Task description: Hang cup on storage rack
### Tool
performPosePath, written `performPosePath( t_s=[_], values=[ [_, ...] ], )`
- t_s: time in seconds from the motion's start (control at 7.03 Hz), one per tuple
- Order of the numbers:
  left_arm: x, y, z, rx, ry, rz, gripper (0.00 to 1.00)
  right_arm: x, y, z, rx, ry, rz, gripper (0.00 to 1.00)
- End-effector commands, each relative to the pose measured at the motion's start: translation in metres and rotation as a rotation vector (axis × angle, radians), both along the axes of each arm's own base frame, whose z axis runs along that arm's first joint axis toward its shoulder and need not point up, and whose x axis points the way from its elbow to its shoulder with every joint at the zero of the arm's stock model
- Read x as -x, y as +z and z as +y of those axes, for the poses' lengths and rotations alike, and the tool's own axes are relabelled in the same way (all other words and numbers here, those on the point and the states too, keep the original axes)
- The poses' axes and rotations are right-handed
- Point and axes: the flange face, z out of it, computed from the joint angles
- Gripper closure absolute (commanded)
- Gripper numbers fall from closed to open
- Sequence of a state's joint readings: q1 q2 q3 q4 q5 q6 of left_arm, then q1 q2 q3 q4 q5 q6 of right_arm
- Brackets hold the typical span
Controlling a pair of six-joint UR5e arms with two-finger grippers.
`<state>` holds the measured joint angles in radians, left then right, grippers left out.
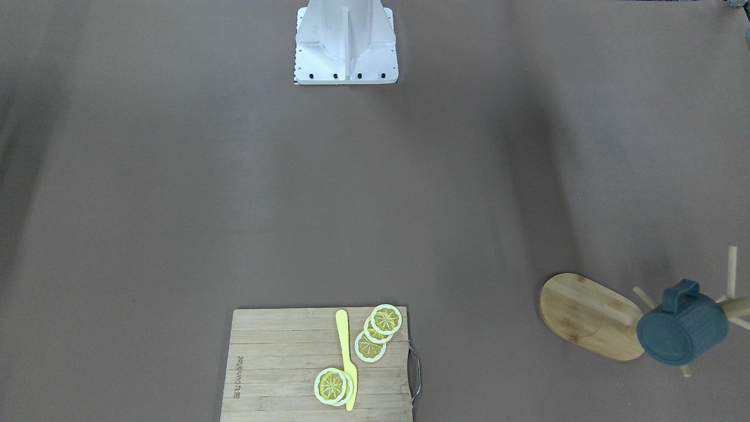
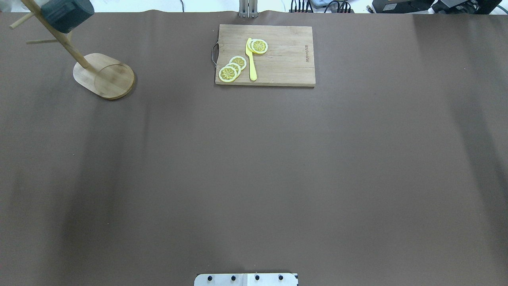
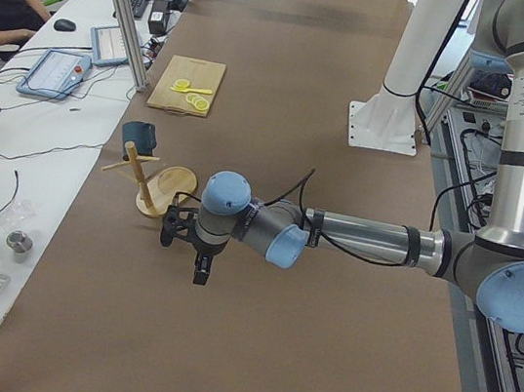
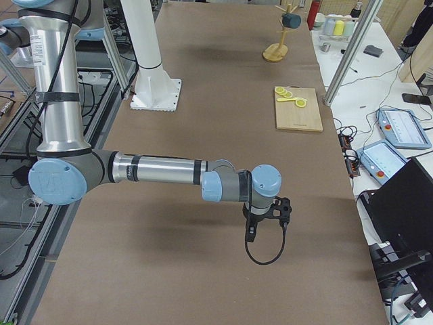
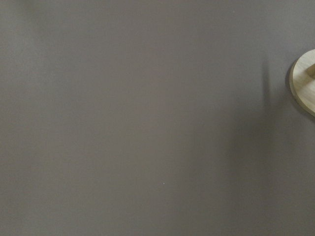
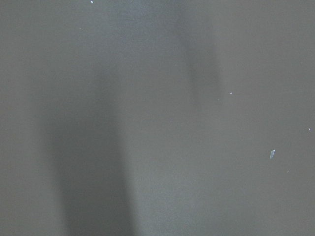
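The dark teal cup (image 1: 682, 328) hangs high on the bamboo storage rack (image 1: 589, 316), clear of the table. Both stand at the far left corner in the overhead view, the cup (image 2: 67, 14) above the rack's oval base (image 2: 105, 75). The left gripper (image 3: 186, 239) shows only in the exterior left view, over bare table near the rack (image 3: 160, 186); it is open. The right gripper (image 4: 267, 213) shows only in the exterior right view, far from the cup (image 4: 291, 20); it is open too. The left wrist view catches the rack base's edge (image 5: 305, 81).
A rectangular wooden cutting board (image 2: 266, 55) with lemon slices (image 2: 232, 69) and a yellow knife (image 2: 251, 59) lies at the table's far middle. The robot's white base (image 1: 345, 41) stands at the near edge. Side benches hold tablets and bottles.
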<state>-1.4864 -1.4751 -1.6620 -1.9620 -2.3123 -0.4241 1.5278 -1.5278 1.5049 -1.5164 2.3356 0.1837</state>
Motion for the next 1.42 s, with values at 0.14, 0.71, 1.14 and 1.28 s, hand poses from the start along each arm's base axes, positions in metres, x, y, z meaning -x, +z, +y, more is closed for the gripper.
performPosePath(
  t_s=[0.14,0.71,1.14,1.28],
  values=[
    [-0.016,0.008,0.003,0.013,0.037,-0.008,0.01,0.000,-0.034,-0.015,0.014,0.005,-0.006,0.00],
    [-0.016,0.013,0.006,0.023,0.037,-0.009,0.01,-0.001,-0.046,-0.003,0.024,-0.008,-0.001,0.00],
    [-0.016,0.013,0.006,0.022,0.038,-0.007,0.01,-0.001,-0.056,-0.008,0.007,-0.003,0.007,0.00],
    [-0.016,0.012,0.006,0.021,0.038,-0.007,0.01,-0.001,-0.055,-0.008,0.011,0.000,0.009,0.00]
  ],
)
